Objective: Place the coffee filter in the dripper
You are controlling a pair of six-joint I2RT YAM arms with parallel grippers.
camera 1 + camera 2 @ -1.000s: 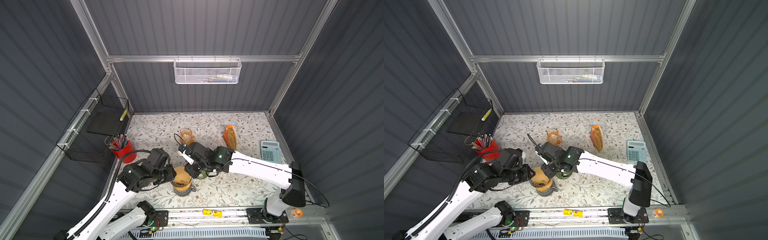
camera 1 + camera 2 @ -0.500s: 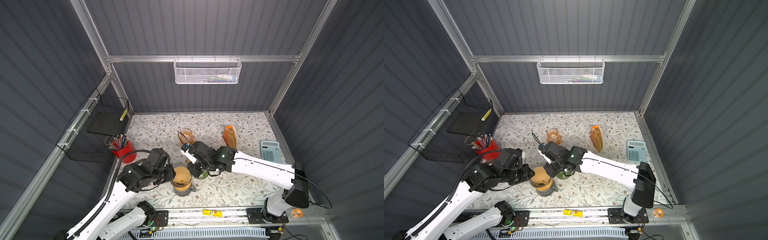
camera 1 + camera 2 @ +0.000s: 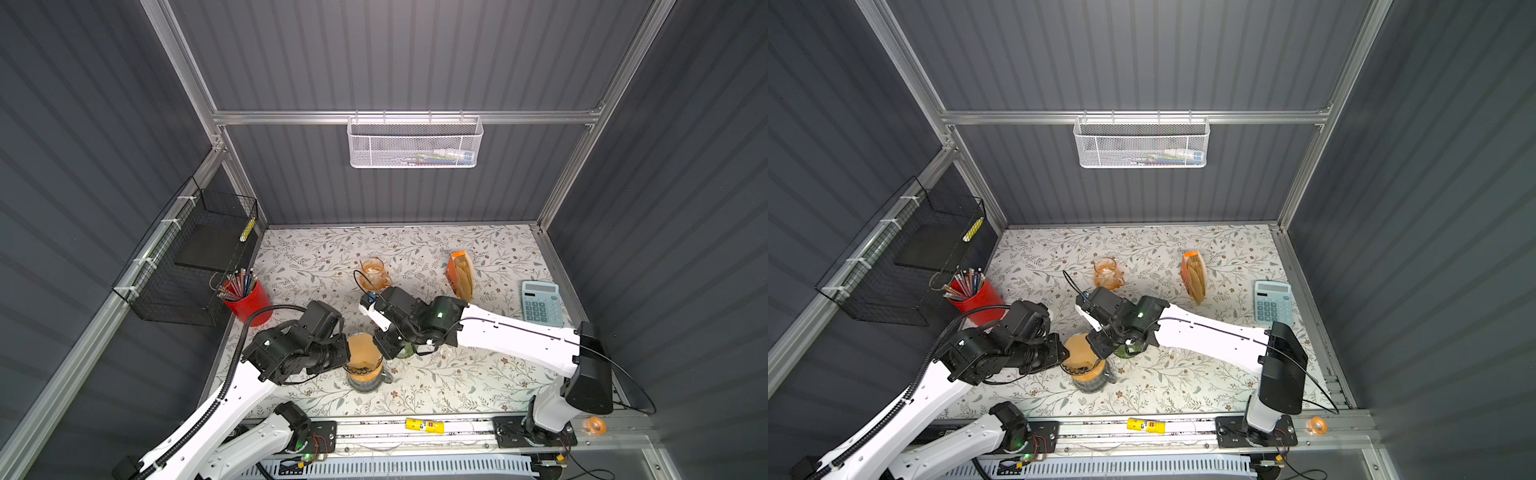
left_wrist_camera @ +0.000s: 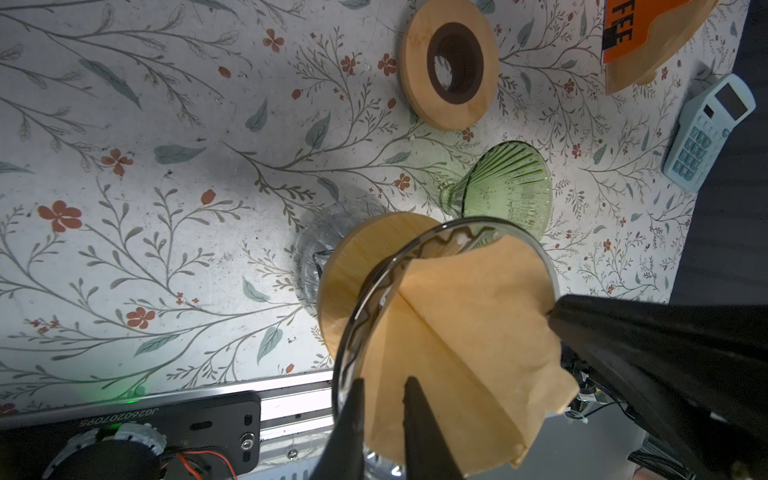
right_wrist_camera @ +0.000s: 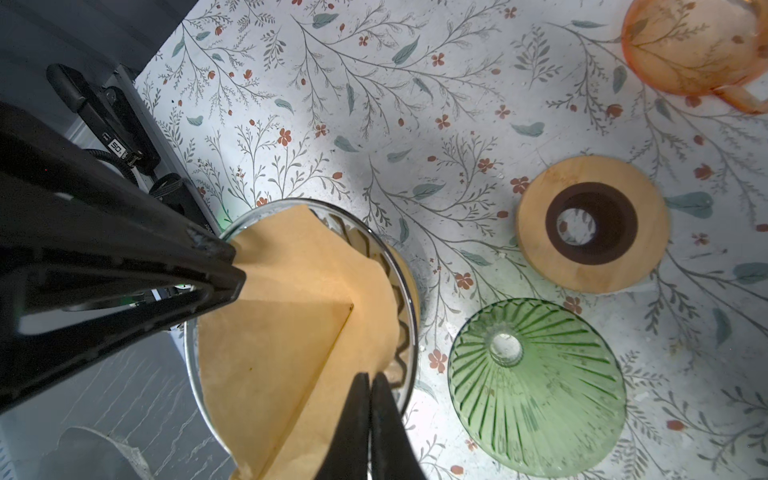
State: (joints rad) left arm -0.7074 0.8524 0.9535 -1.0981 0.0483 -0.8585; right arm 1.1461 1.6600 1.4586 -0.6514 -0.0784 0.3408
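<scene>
Since a second ago the right gripper (image 5: 372,376) has closed its jaws, and the coffee filter (image 4: 469,332) has sunk from a raised wedge into the clear glass dripper (image 4: 365,299). The filter now lies opened inside that dripper, one edge crumpling over its rim. The right jaws are pressed together, apparently nipping the paper's edge at the rim. The left gripper (image 4: 384,380), on the dripper's opposite side, stands at a narrow gap astride rim and paper. Holding opposite edges likely keeps the cone spread against the dripper's wall while it seats. A green dripper (image 5: 536,399) stands just beside it.
</scene>
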